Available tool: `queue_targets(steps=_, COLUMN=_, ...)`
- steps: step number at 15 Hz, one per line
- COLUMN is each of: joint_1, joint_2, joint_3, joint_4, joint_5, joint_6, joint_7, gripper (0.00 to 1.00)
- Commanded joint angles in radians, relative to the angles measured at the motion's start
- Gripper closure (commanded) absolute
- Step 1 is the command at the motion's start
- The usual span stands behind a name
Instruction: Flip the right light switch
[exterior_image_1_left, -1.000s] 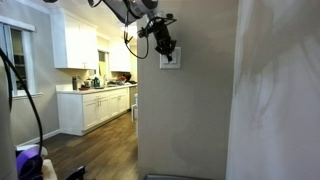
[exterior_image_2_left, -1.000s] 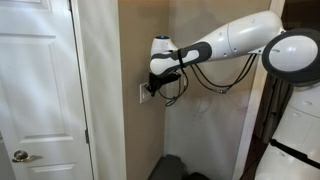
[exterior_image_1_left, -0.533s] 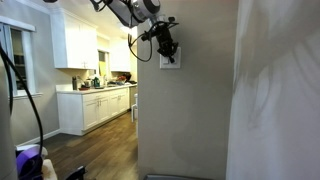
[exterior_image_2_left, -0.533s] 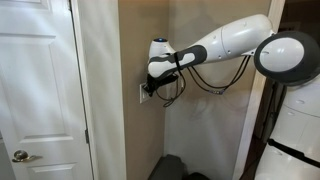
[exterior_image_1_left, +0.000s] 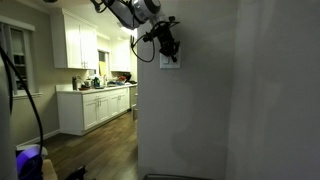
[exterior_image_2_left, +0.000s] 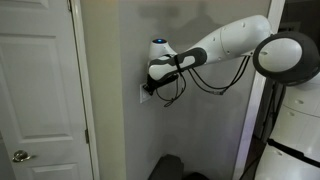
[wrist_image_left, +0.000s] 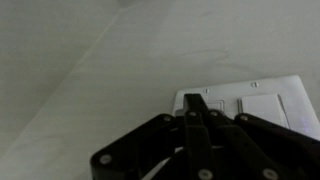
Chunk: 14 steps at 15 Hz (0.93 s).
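1. The tool (wrist_image_left: 195, 103) is drawn narrow, holding nothing, its tip at the wall plate (wrist_image_left: 295, 86).
2. The left rocker (wrist_image_left: 228, 103) could be pressed by mistake, since the right light switch (wrist_image_left: 268, 108) lies just beside it.
3. The rockers are resolved only in the wrist view; the arm (exterior_image_2_left: 225, 45) is shown only in part in both exterior views, where contact probably cannot be judged.

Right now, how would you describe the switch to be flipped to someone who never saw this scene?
On the grey wall beside the kitchen opening sits a small white wall plate. It holds two identical rockers; the right light switch is the right-hand one.
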Motion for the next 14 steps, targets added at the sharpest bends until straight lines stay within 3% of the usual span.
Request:
queue_targets(steps=1, joint_1=-0.001, joint_2=-0.009, joint_3=-0.012, joint_4=-0.007, joint_5=-0.001, joint_6=-0.013, joint_7=-0.01, gripper=1.0)
queue_targets(steps=7, joint_1=-0.003, joint_2=-0.02, joint_3=-0.03, joint_4=-0.008, joint_5=0.042, joint_6=-0.144, joint_7=-0.045, gripper=1.0)
queue_targets(steps=13, joint_1=-0.001, joint_2=-0.013, joint_3=-0.032, joint_4=0.005, joint_5=0.057, joint_6=-0.181, joint_7=-0.05, gripper=1.0)
queue_targets(steps=14, joint_1=0.001, joint_2=-0.012, joint_3=-0.031, joint_4=0.008, joint_5=0.073, joint_6=-0.19, joint_7=-0.071, gripper=0.74)
